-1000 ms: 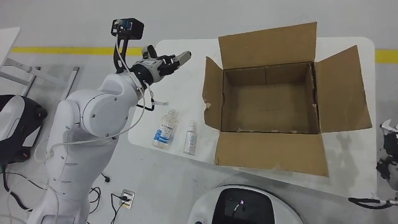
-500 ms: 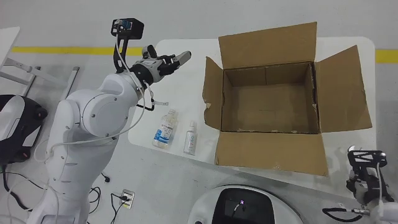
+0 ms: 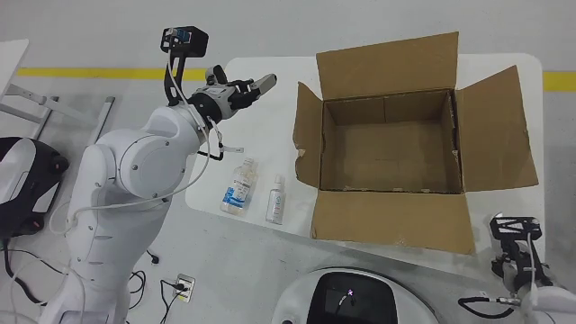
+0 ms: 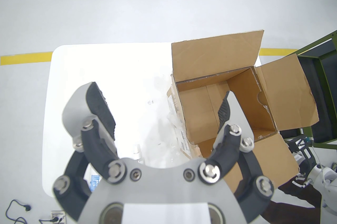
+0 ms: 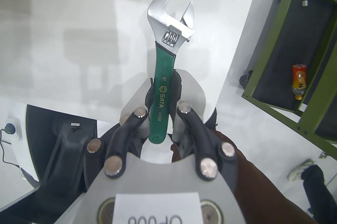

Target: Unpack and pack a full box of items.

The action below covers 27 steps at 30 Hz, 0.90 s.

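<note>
Table (image 5: 79, 38) edge(?): wrench (image 5: 163, 69) in R gripper (image 5: 164, 86)

The open box (image 3: 387, 144) is showing plain brown corrugated cardboard, matt, with rough cut edges. The wrench (image 5: 165, 59) is gleaming with a polished metal head, and its green handle is looking like glossy plastic. The white worktop (image 3: 270, 135) is reflecting light off a smooth surface. The left gripper (image 4: 160, 93) is showing satin grey metal and ribbed black pads (image 4: 104, 109). The larger bottle (image 3: 238, 186) and the smaller bottle (image 3: 275, 201) are looking like clear plastic.

Left gripper (image 3: 256, 84) hangs wide open at the frame's upper left; right gripper (image 3: 514, 232), lower right corner, is clamped on a wrench (image 5: 163, 77).
</note>
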### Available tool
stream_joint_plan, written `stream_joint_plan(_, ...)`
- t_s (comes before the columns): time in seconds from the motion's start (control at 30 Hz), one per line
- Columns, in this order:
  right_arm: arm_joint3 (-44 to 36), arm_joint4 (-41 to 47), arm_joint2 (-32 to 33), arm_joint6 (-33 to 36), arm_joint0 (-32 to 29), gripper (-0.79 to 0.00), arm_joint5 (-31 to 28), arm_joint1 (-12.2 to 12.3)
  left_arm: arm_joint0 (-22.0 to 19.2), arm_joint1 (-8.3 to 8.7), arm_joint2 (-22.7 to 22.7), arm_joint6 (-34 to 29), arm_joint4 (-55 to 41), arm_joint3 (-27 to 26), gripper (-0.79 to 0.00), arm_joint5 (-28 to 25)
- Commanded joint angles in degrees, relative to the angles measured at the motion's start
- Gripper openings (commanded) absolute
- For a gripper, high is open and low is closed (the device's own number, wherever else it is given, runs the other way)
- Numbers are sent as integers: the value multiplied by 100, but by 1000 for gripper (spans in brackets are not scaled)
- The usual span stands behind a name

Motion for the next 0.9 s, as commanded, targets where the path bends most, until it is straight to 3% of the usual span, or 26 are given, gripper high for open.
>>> stream_joint_plan(0.0,-49,-18,-20,67,-25,-785,34,8,0,0,0,0,0,0,0,0)
stream_joint_plan(0.57,4,-90,-169,114,-177,-776,245,75,0,0,0,0,0,0,0,0)
stream_joint_plan(0.67,101,-130,-185,91,-102,-514,271,89,0,0,0,0,0,0,0,0)
stream_joint_plan(0.77,143,-154,-209,94,-48,-409,286,102,0,0,0,0,0,0,0,0)
stream_joint_plan(0.8,149,-155,-215,98,-39,-314,292,105,0,0,0,0,0,0,0,0)
stream_joint_plan(0.87,153,-166,-226,114,-30,-317,297,114,0,0,0,0,0,0,0,0)
